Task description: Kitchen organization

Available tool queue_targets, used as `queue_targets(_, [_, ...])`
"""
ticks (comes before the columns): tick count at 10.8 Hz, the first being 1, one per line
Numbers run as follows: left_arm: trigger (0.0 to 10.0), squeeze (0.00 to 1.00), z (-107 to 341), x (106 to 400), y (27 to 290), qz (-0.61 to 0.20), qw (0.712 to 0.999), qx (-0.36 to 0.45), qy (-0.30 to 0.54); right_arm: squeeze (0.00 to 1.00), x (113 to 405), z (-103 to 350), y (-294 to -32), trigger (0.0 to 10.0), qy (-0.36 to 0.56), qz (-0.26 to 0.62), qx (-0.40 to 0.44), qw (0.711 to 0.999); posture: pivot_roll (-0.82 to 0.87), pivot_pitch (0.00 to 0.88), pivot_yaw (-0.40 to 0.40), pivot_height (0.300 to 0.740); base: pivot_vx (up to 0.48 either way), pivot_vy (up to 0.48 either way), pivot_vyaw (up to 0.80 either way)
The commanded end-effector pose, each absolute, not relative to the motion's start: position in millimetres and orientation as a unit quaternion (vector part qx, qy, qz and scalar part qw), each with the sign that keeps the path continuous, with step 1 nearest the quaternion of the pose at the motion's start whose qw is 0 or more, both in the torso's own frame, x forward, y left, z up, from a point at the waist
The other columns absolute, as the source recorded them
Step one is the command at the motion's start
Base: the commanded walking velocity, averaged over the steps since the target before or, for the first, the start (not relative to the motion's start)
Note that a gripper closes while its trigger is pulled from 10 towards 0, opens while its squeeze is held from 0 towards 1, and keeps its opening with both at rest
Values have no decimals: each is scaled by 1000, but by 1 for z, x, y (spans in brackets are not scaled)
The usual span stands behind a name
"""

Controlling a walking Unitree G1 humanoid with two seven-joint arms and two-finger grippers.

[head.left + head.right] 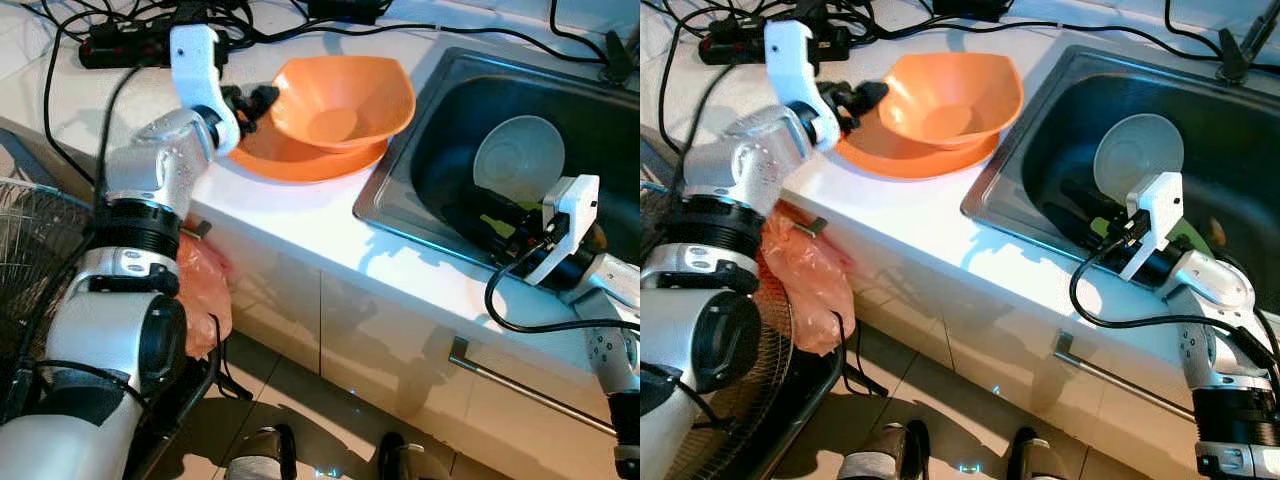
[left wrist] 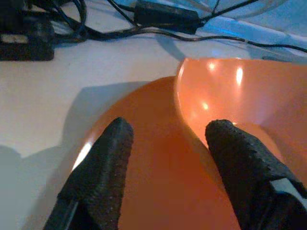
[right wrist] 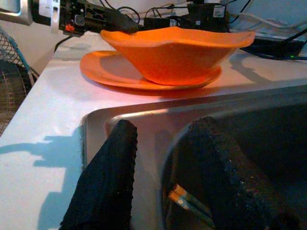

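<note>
Likely light, stiff, slick plastic: your left gripper (image 2: 165, 158), jaws apart and empty, suits the orange bowl's (image 1: 345, 100) rim above the orange plate (image 1: 300, 160).

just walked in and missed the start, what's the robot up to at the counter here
The robot stands at a white counter with a steel sink. Its left gripper is open at the edge of an orange bowl that sits on an orange plate beside the sink. Its right gripper is held level above the sink, fingers open, near a pale round plate and some dark utensils. Nothing is lifted yet. Black cables run along the back of the counter.
</note>
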State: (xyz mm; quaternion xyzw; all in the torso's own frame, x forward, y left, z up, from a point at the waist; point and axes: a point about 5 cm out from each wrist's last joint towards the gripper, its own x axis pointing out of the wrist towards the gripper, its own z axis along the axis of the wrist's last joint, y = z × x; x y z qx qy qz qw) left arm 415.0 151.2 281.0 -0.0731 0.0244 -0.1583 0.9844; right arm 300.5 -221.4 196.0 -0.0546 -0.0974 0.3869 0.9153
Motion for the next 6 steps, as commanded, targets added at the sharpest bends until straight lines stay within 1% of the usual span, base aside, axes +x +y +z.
queue_targets(1, [10000, 0, 292, 416, 149, -167, 983, -77, 12, 0, 298, 189, -221, 10000, -79, 391, -54, 915, 23, 189, 71, 740, 0, 0, 0])
queue_targets(6, [10000, 0, 279, 417, 137, -193, 975, -99, 43, 0, 298, 187, -218, 10000, -78, 394, -52, 914, 20, 173, 76, 740, 0, 0, 0])
